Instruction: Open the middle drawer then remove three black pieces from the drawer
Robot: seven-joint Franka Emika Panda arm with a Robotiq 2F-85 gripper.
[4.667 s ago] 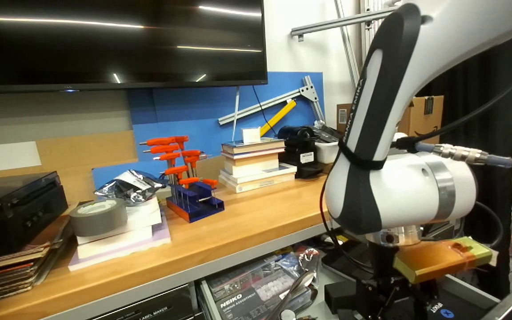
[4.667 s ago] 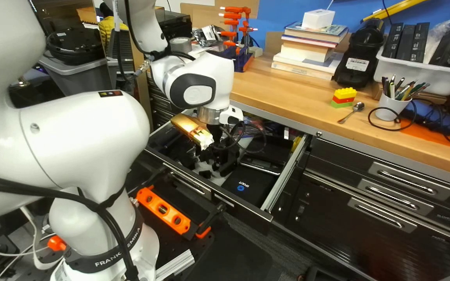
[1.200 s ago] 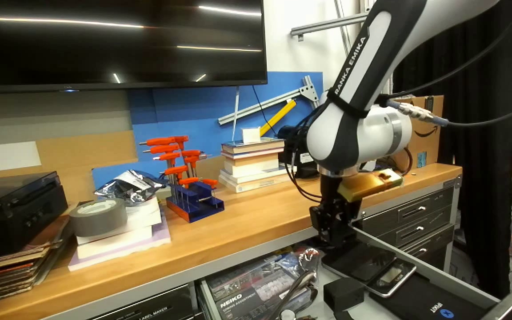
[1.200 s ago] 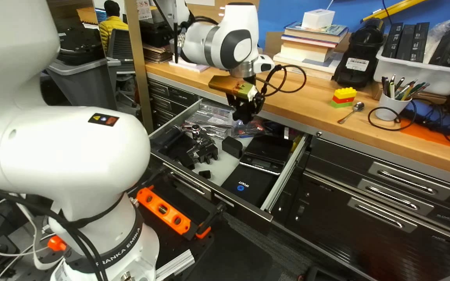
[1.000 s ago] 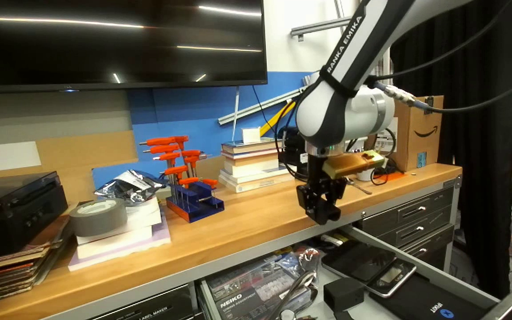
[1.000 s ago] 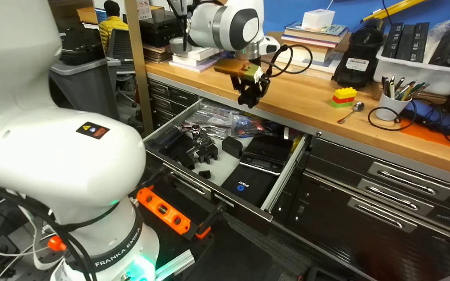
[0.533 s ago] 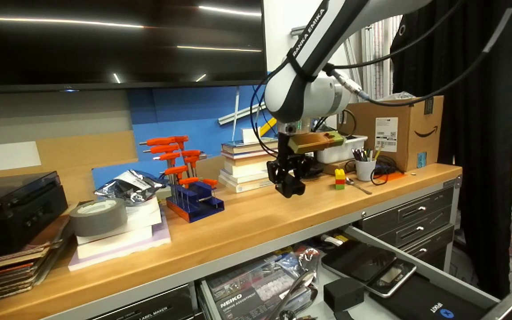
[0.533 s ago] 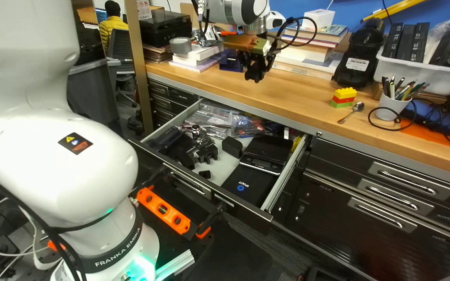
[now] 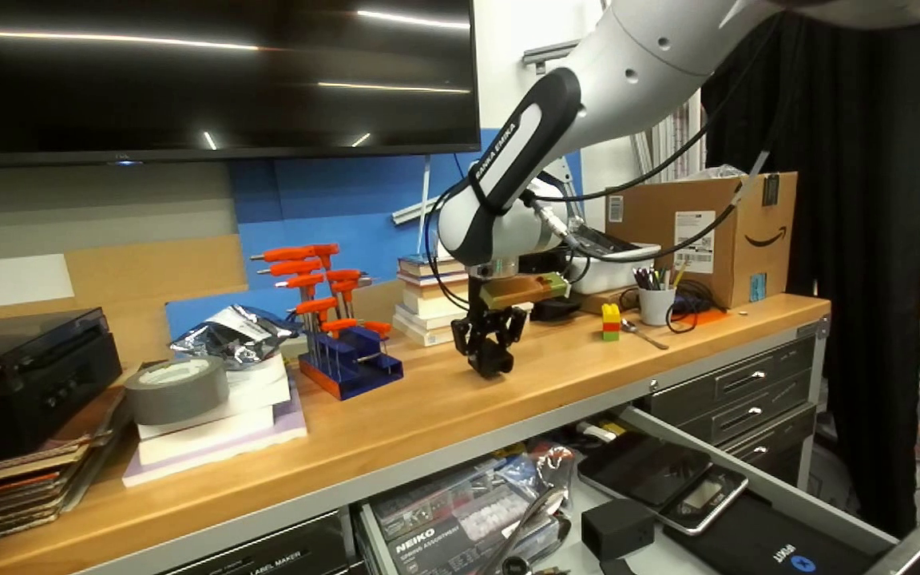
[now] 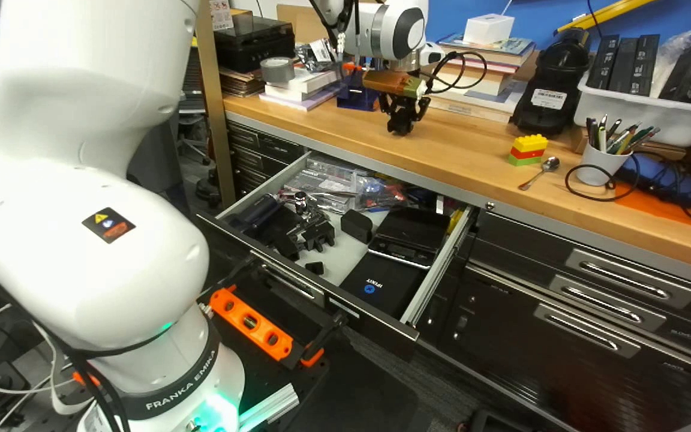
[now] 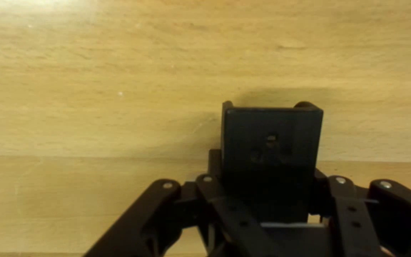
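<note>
A wood bench (image 9: 412,395) runs along the wall, and the white arm (image 9: 612,88) leans over it. Under the bench top the drawer (image 10: 344,257) stands open. It has other drawers (image 10: 519,237) on both sides, so I take it for the middle one. Up on the wood are books (image 9: 432,307) and a tool rack (image 9: 352,374); a scale (image 10: 413,231) lies in the drawer.

The gripper (image 10: 402,117) points down in front of the books, near the rack. Its fingers (image 11: 215,160) squeeze a black block (image 11: 268,157) from both sides. The block is out of the drawer and over the bench, so the wood is straight below it. It is very near the wood, but I can't tell if they touch. In the wrist view, the block looks longer going out from the gripper than going from finger to finger. I think what's needed now is straight down a bit, then let go.

A second block (image 10: 356,225) sits in the drawer beside the scale. It is lower than the gripper, past the front edge of the bench. There is just one arm, so this gripper would have to fetch it too. Which thing is the third piece, I can't tell.
</note>
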